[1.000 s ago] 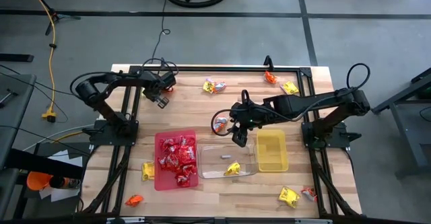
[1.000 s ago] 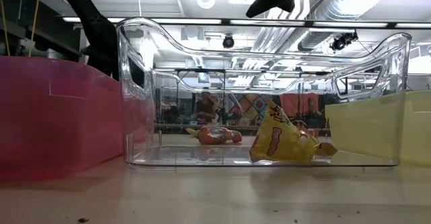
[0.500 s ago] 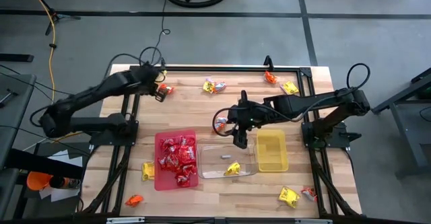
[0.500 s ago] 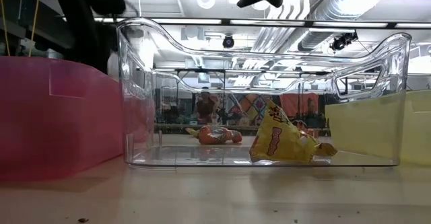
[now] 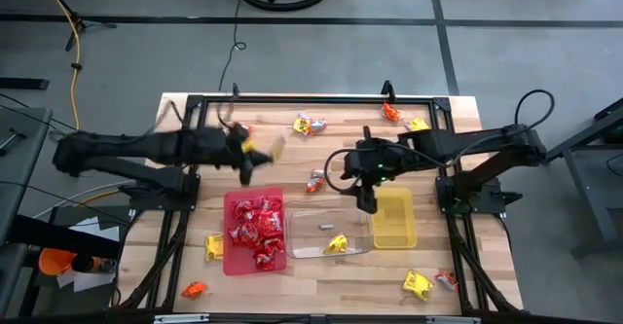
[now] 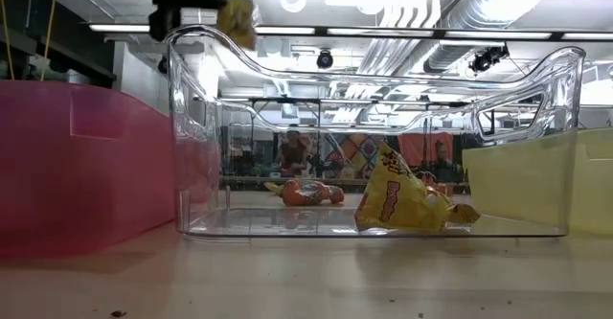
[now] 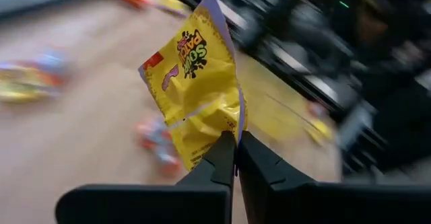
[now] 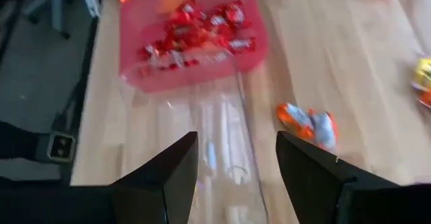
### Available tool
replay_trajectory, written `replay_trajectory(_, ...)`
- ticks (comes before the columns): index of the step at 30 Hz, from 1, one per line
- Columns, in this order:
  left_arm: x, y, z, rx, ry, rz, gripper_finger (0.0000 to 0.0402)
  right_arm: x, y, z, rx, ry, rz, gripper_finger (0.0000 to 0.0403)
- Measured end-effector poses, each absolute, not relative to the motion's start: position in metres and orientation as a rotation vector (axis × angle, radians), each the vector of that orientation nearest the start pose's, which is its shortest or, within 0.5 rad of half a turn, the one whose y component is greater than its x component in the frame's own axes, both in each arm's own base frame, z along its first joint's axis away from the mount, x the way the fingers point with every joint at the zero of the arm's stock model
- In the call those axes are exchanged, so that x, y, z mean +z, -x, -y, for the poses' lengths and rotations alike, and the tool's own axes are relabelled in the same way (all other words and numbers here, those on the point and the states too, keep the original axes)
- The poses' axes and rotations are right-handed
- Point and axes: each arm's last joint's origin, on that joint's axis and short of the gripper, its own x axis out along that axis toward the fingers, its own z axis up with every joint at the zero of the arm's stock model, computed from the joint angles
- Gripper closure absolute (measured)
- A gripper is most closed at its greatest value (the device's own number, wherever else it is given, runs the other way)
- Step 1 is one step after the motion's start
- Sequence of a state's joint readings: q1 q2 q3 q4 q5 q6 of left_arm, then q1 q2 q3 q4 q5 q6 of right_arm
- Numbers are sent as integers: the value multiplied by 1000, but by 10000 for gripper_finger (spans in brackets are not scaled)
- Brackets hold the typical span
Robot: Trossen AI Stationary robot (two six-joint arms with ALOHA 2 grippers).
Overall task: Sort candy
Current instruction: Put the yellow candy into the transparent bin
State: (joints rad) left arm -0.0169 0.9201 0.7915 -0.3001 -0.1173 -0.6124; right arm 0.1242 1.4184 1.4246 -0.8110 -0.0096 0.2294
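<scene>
My left gripper [image 5: 253,157] is shut on a yellow candy packet [image 7: 195,89], high over the table just beyond the far edge of the red tray [image 5: 255,232]. The low view shows that packet [image 6: 237,17] up at the clear tray's [image 5: 326,232] rim height. My right gripper [image 8: 236,177] hangs open with nothing between its fingers, above the far side of the clear tray. Several red candies lie in the red tray. One yellow candy [image 5: 337,244] lies on the clear tray's floor. An orange candy [image 5: 316,181] lies on the table beyond it. My left gripper pinches one end edge of the yellow packet [image 7: 219,142] between its two fingertips. The fingers come from the table's left, close to level. The packet sticks out past the fingertips, crumpled and lifted clear of the table.
Loose candies lie along the far edge [image 5: 310,124] [image 5: 390,112] [image 5: 419,125], at the near left [image 5: 213,247] [image 5: 195,289] and at the near right [image 5: 417,284]. Black frame rails border the wooden table [image 5: 292,295].
My left gripper has risen from the table's far left corner and swung toward the right and the near edge, tipping from pointing down to nearly level; the yellow packet has come up with it, clear of the table. My right gripper has drifted slightly toward the right edge.
</scene>
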Motion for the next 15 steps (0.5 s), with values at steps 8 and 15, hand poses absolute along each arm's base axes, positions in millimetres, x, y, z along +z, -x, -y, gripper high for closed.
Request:
replay_trajectory(8,276,-247,88,-122,550,-397,401,372,-257,-30,-59,-207,-834,208)
replay_trajectory(15,251,-266,117,-189,478,-448,401,376,-251,-29,-77,-216,-820,208)
